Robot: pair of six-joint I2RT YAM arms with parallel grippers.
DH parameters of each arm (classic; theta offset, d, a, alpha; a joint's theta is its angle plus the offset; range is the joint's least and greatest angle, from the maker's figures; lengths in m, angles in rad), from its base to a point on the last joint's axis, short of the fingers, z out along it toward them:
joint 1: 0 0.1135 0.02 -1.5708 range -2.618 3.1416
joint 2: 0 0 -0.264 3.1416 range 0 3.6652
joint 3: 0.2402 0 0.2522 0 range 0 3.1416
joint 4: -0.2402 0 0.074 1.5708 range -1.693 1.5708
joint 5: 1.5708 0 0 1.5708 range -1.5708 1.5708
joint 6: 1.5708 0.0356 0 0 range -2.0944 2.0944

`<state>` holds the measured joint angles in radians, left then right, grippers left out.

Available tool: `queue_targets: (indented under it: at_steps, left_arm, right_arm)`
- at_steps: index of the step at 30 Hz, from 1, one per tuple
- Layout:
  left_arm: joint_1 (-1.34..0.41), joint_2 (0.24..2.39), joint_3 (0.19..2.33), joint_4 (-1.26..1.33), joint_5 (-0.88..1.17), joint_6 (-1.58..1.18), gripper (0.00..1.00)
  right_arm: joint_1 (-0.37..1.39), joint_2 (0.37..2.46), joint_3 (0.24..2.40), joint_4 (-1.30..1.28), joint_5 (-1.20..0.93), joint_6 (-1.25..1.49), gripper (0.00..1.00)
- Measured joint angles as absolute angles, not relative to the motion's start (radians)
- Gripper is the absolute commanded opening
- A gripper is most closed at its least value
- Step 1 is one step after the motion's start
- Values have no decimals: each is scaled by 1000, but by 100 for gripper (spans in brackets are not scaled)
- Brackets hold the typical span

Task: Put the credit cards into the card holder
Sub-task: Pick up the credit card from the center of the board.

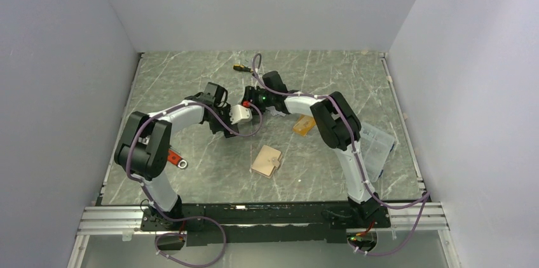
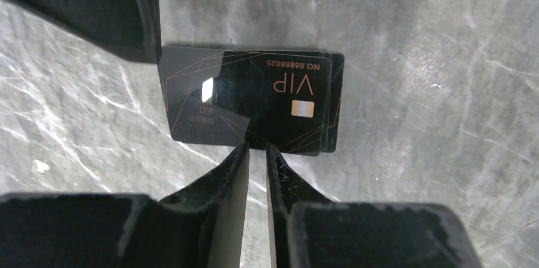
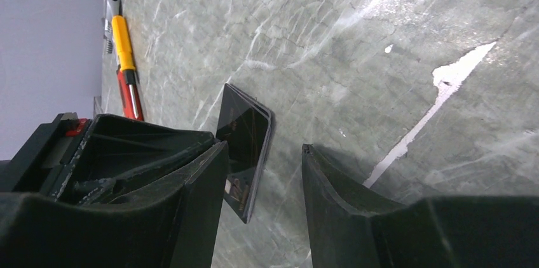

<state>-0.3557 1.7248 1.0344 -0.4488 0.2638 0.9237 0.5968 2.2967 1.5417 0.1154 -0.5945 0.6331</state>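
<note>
A stack of cards with a black VIP card (image 2: pixel 248 100) on top lies flat on the table. My left gripper (image 2: pixel 256 146) has its fingers almost together, tips against the stack's lower edge. In the right wrist view the stack (image 3: pixel 245 147) is seen edge-on between the spread fingers of my open right gripper (image 3: pixel 264 146), close to its left finger. In the top view the two grippers, left (image 1: pixel 236 119) and right (image 1: pixel 251 100), meet mid-table and hide the stack. An orange card (image 1: pixel 304 125) lies to their right. The tan card holder (image 1: pixel 267 160) lies shut nearer the front.
A clear plastic box (image 1: pixel 376 144) sits at the right edge under the right arm. A yellow and black screwdriver (image 3: pixel 124 58) lies near the back wall, also in the top view (image 1: pixel 240 67). A red tool with a metal ring (image 1: pixel 177 159) lies by the left arm.
</note>
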Motion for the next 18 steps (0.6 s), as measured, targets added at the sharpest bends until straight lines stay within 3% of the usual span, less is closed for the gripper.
queue_targets:
  at_steps: [18]
  left_arm:
    - [-406, 1740, 1031, -385, 181, 987, 19]
  right_arm:
    - [595, 2306, 1493, 221, -648, 694, 48]
